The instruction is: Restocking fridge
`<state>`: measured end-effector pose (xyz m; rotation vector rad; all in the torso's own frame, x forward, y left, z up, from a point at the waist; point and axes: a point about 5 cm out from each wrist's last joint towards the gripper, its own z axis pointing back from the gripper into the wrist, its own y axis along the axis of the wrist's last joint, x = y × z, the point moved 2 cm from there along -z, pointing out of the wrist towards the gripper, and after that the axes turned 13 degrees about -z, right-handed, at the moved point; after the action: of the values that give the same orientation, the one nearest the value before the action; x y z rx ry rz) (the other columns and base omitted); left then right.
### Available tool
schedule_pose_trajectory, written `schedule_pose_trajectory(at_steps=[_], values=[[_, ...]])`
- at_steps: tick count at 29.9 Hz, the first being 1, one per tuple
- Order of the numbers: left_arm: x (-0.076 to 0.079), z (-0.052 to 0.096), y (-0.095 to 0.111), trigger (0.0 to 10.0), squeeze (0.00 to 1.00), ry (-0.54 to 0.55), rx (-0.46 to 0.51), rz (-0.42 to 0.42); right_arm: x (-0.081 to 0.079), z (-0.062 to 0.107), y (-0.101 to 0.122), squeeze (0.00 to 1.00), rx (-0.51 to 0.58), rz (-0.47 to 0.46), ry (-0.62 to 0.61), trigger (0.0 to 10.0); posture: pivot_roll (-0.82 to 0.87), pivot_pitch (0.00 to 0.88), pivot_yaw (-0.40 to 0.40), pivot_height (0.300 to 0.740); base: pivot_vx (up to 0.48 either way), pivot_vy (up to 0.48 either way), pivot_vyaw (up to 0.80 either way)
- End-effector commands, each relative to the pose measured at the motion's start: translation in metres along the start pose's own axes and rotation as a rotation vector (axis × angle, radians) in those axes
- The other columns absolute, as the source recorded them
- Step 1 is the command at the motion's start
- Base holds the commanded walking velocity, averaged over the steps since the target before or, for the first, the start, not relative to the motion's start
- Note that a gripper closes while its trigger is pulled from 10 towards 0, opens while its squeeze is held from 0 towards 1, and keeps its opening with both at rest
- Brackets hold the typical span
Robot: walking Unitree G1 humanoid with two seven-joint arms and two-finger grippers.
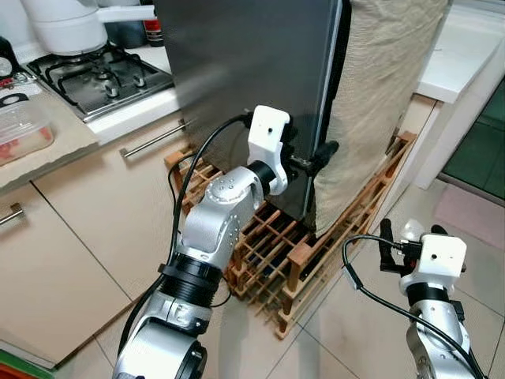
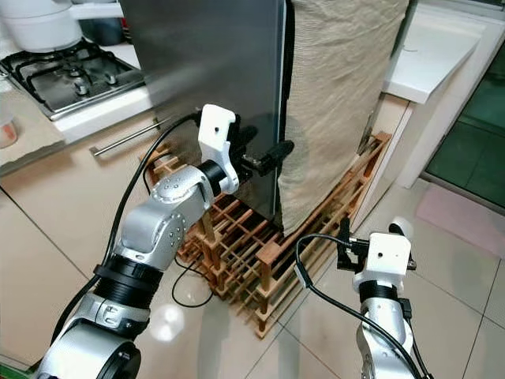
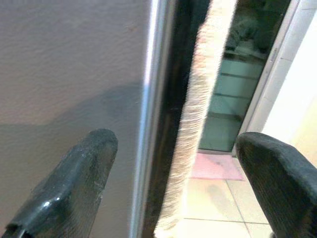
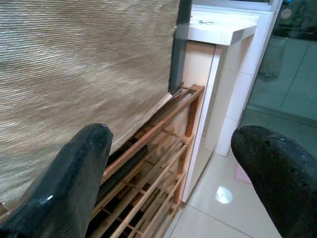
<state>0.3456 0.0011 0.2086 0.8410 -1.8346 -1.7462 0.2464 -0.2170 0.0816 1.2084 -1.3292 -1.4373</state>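
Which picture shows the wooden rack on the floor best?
The left eye view shows the wooden rack best: nearly all of its slats, under the fridge. The right eye view shows it too, partly behind the left arm. The right wrist view has one end, past the beige cloth.

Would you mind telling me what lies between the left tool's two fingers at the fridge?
In the left wrist view, the open left tool straddles the fridge door edge, with the beige cloth hanging just beyond it.
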Motion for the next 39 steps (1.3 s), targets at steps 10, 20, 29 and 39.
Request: schedule_pose_trajectory(at_steps=[10,20,29,39], values=[[0.013,-0.001,0.004,10.0,0.0,-0.067,-0.005,-0.011,-0.006,-0.005,0.001,0.0,0.006,-0.026,0.037,10.0,-0.06,0.017,0.046,0.736,0.0,0.0,0.0],[0.028,-0.013,0.004,10.0,0.0,-0.126,-0.002,-0.022,-0.008,0.004,0.0,0.0,-0.004,-0.014,0.077,10.0,-0.1,0.03,0.053,0.736,0.0,0.0,0.0],[0.038,-0.02,0.003,10.0,0.0,-0.145,-0.001,-0.036,-0.007,0.008,-0.002,0.0,-0.012,-0.014,0.073,10.0,-0.12,0.037,0.059,0.736,0.0,0.0,0.0],[0.031,-0.025,0.002,10.0,0.0,-0.102,-0.002,-0.047,-0.008,0.009,-0.003,0.0,-0.019,-0.014,0.075,10.0,-0.12,0.042,0.062,0.736,0.0,0.0,0.0]])
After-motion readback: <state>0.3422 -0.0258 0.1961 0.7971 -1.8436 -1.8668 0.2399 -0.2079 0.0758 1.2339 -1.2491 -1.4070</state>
